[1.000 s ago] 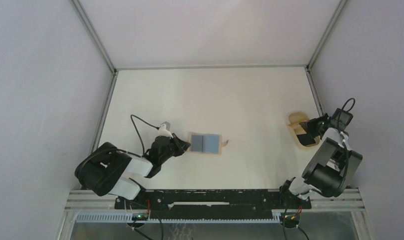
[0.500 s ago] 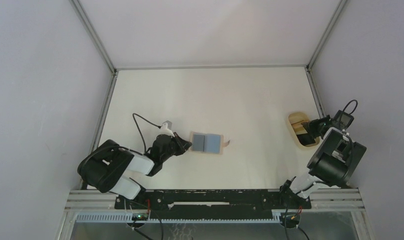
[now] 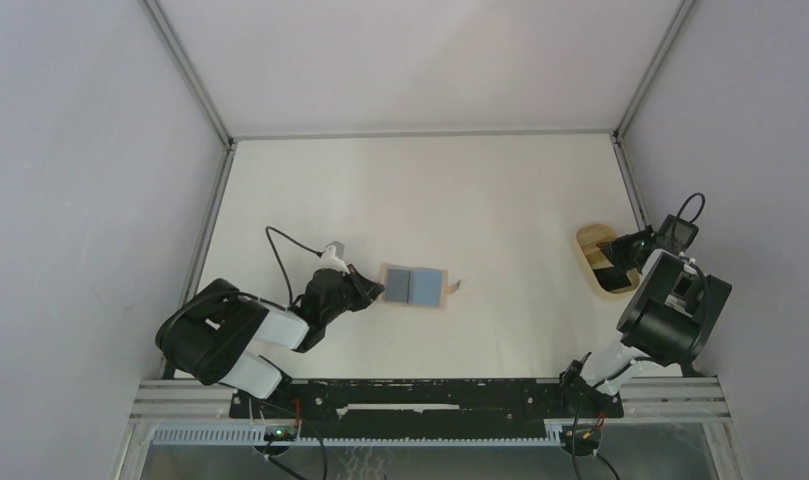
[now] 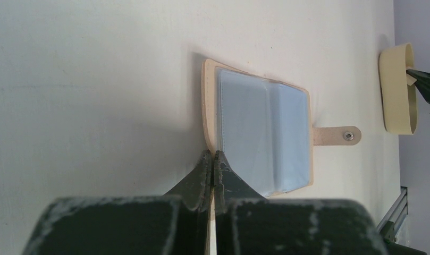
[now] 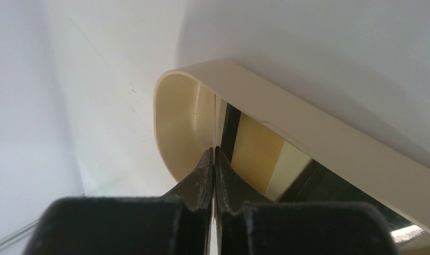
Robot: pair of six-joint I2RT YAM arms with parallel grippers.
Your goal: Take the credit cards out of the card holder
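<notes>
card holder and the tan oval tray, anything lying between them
Nothing: bare tabletop separates the card holder from the tan oval tray in the top external view; only the holder's snap strap pokes that way.

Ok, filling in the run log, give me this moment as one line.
left gripper: shut at card holder edge | right gripper: shut at tray | card holder: open flat

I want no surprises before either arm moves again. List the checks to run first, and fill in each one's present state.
1. Holder lies open and flat on the table: ok.
2. Left tool is shut, tips at the holder's edge: ok.
3. Left tool actually pins the holder: cannot tell.
4. Right tool is shut above the tray: ok.
5. Dark card sits inside the tray: ok.
6. Holder is emptied of cards: cannot tell.
</notes>
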